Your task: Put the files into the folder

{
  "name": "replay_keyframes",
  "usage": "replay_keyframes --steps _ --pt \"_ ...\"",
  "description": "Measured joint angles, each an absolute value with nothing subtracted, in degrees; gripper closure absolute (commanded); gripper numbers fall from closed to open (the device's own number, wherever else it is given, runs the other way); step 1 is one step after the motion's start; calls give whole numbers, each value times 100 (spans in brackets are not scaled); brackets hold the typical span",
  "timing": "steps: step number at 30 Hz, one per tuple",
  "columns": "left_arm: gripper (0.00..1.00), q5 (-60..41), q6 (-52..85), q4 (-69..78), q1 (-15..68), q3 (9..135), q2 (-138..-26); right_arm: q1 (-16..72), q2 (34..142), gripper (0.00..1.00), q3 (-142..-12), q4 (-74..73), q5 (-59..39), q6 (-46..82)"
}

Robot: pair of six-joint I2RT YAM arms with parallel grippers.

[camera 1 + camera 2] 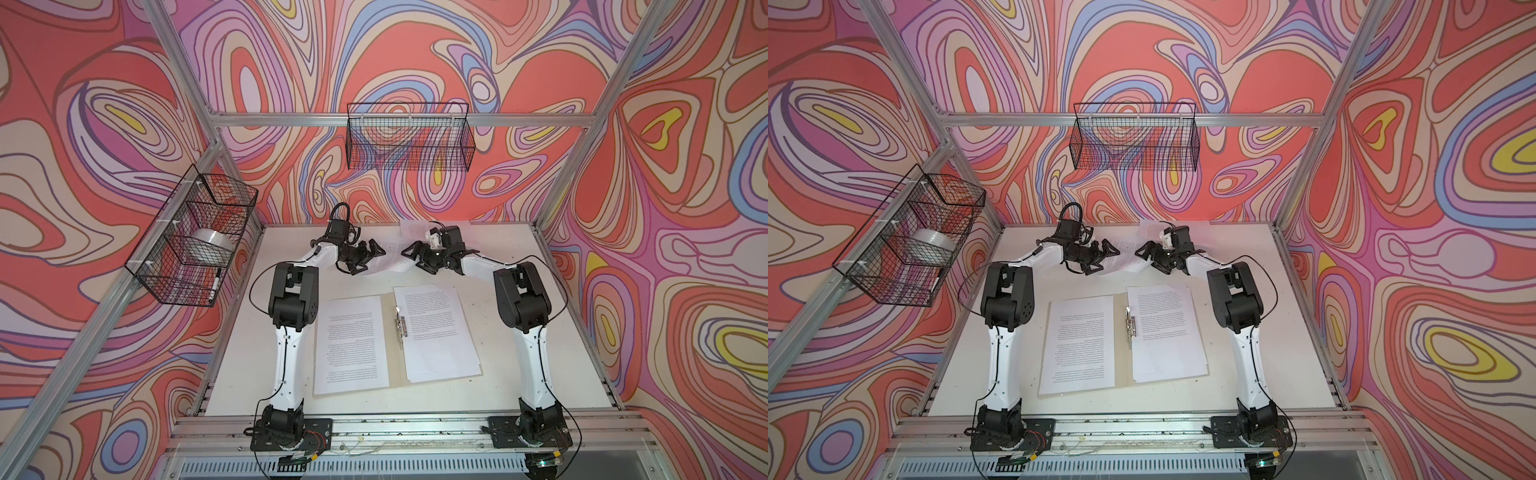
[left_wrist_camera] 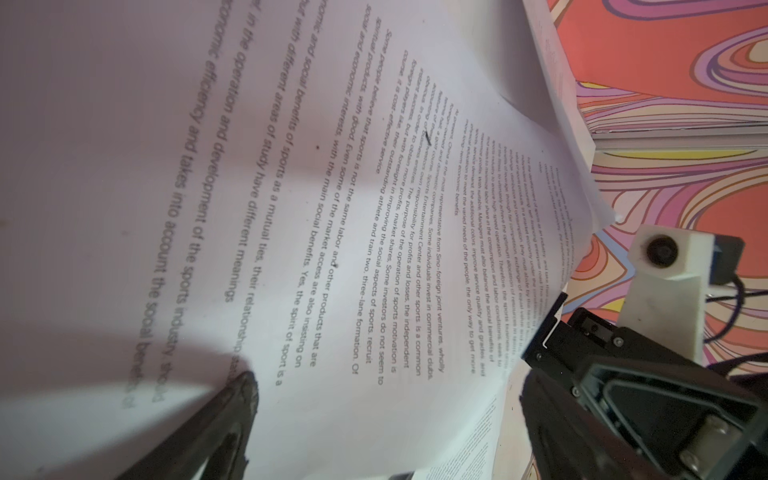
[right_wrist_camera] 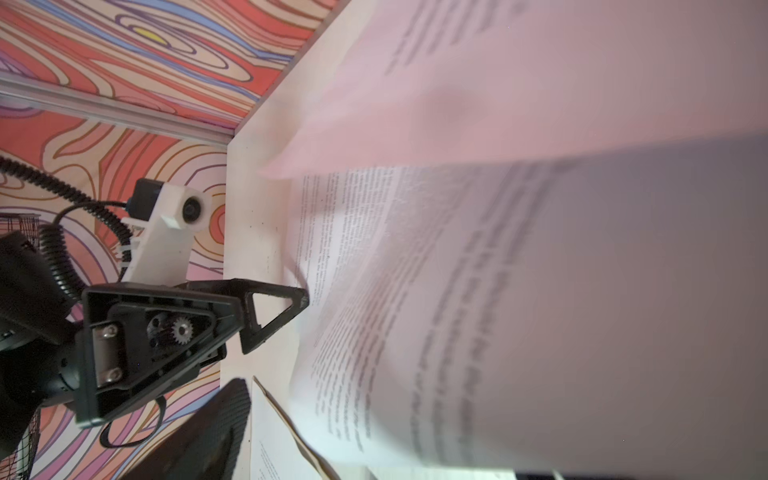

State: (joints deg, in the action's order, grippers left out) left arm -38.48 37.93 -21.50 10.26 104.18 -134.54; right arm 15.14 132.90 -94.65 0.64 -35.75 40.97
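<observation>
The tan folder (image 1: 388, 353) lies open near the front of the table, its metal clip (image 1: 401, 326) on the spine. A printed sheet (image 1: 351, 345) covers its left flap and a small stack of files (image 1: 436, 332) covers its right flap. Behind the folder a loose sheet (image 1: 390, 257) bows up between my two grippers. My left gripper (image 1: 370, 259) is open, and the sheet (image 2: 374, 208) passes between its fingers. My right gripper (image 1: 415, 259) faces it, also open. In the right wrist view the sheet (image 3: 540, 291) is blurred. Another sheet (image 1: 415, 227) lies at the back edge.
A wire basket (image 1: 195, 245) on the left wall holds a tape roll (image 1: 210, 245) and a marker (image 1: 215, 284). A second wire basket (image 1: 409, 141) hangs on the back wall. Aluminium frame posts line the table's edges.
</observation>
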Motion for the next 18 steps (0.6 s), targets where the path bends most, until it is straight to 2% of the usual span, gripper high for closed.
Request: replay_keyframes --steps 7,16,18 --pt "0 -3850 3747 -2165 1026 10422 -13454 1214 13579 8 -9839 40 -3640 3708" --pt "0 -3876 3712 -2171 1017 10422 -13454 1319 13679 36 -9889 -183 -3911 3763" --pt "0 -3894 3712 -2169 1013 10422 -13454 1326 13677 52 -9721 -292 -3948 3859"
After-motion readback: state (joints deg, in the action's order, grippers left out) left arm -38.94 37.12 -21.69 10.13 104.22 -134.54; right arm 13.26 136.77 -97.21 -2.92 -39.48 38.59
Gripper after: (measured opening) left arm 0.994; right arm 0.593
